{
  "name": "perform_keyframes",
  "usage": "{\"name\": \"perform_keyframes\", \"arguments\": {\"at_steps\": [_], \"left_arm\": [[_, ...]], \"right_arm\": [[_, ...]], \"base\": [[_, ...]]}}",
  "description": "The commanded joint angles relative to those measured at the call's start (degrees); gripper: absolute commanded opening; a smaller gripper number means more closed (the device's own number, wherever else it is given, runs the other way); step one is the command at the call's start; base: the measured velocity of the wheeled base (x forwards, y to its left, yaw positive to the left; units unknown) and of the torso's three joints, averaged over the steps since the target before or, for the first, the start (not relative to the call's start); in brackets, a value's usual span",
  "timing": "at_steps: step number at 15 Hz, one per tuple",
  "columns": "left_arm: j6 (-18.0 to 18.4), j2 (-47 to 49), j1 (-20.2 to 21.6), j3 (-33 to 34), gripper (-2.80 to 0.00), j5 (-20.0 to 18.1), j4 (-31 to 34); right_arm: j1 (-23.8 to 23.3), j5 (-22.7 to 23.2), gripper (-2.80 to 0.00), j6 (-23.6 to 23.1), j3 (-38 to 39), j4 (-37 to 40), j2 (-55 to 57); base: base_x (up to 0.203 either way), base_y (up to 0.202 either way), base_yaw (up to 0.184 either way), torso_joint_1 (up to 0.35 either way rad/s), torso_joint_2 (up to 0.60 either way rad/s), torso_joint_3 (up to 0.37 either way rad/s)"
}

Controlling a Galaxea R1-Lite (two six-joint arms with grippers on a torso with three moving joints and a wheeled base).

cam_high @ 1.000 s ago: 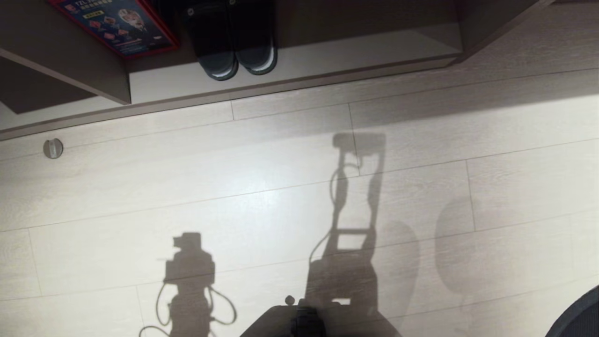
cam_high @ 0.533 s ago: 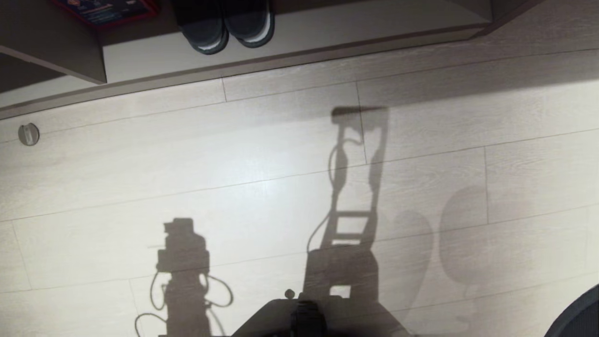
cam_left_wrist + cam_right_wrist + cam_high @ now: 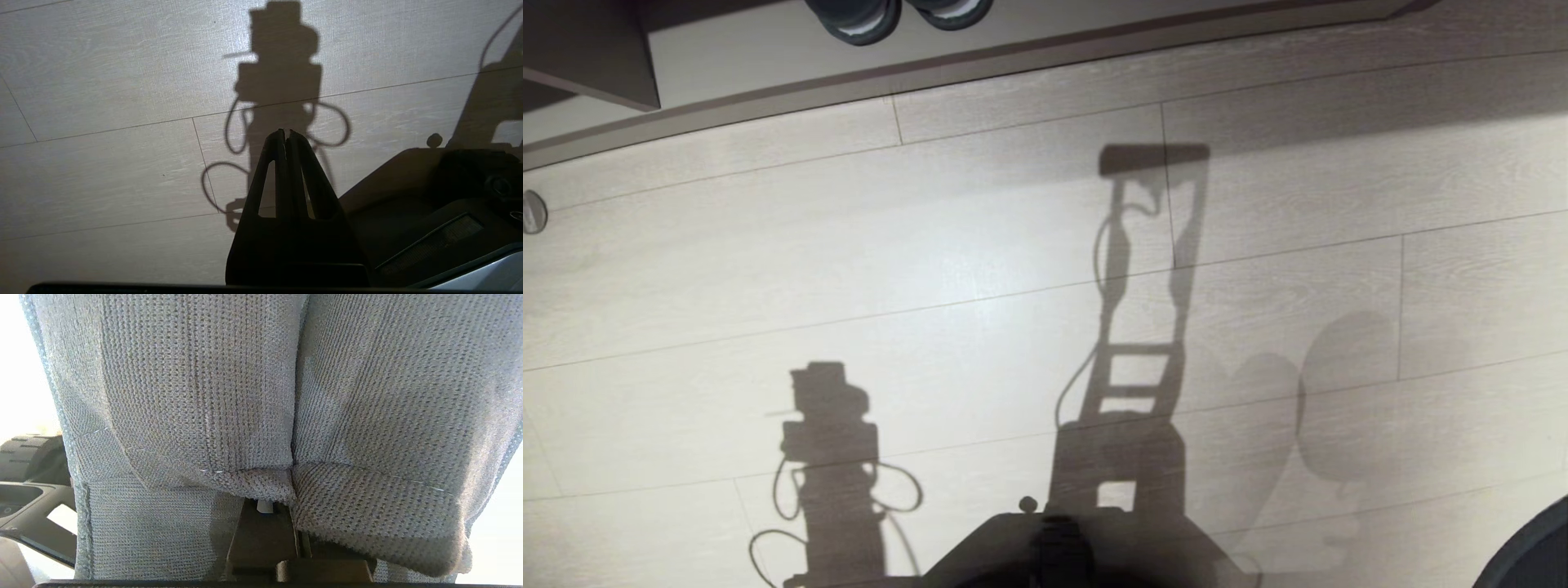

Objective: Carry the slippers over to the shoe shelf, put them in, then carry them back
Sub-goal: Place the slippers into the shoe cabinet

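your right gripper [image 3: 273,506] is clamped tight on the slippers [image 3: 229,408], a grey-blue pair of coarse, ribbed knit fabric with stitched seams, hanging side by side and filling almost all of the right wrist view. your left gripper [image 3: 286,134] holds nothing, its dark tapered fingers [image 3: 304,171] pressed together to a point above the pale wood-grain plank floor [image 3: 947,269], where the robot's shadow falls. at the far edge of the head view the shoe shelf [image 3: 768,57], pale with a thin dark front trim, shows the toes of a black pair [image 3: 894,12] with white sole edges, and a small round metal stud [image 3: 531,212] sits in the floor at the left; no writing is readable.
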Motion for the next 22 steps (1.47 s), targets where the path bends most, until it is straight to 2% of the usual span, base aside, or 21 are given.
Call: {"name": "perform_keyframes", "arguments": {"at_steps": [1,7,11,19,22], "left_arm": [[-0.02,-0.04,0.00,0.09,-2.80,0.04,0.02],[0.07,0.05,0.00,0.09,-2.80,0.04,0.02],[0.07,-0.04,0.00,0.09,-2.80,0.04,0.02],[0.07,-0.04,0.00,0.09,-2.80,-0.04,0.02],[-0.02,-0.04,0.00,0.09,-2.80,0.04,0.02]], "right_arm": [[0.00,0.00,-2.80,-0.03,0.09,0.00,-0.24],[0.00,0.00,-2.80,-0.03,0.09,0.00,-0.24],[0.00,0.00,-2.80,-0.03,0.09,0.00,-0.24],[0.00,0.32,-2.80,0.20,-0.16,0.10,-0.04],[0.17,2.19,-2.80,0.13,-7.83,-0.53,7.31]], "base": [[0.000,0.000,0.000,0.001,0.00,-0.035],[0.000,0.000,0.000,0.000,0.00,0.000],[0.131,0.000,-0.001,0.006,0.00,0.000],[0.000,0.000,0.000,0.000,0.00,0.000],[0.000,0.000,0.000,0.000,0.00,0.000]]}}
